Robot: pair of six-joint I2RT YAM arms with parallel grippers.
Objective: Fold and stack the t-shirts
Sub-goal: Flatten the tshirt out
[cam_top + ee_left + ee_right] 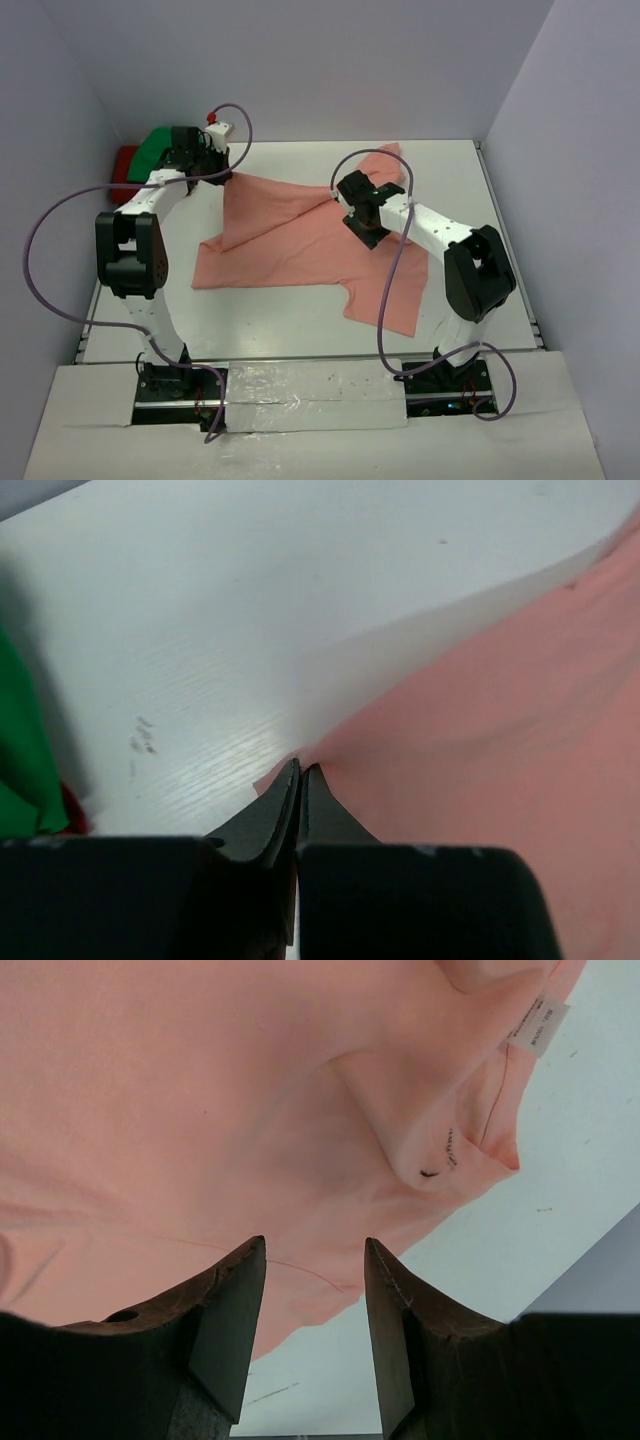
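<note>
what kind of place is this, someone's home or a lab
Probably a robot lab test cell, not a home: a white table boxed in by plain walls, a left arm and right arm bolted at its near edge, a pink t-shirt laid out.

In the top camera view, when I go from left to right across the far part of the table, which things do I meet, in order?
red t-shirt → green t-shirt → left gripper → salmon-pink t-shirt
</note>
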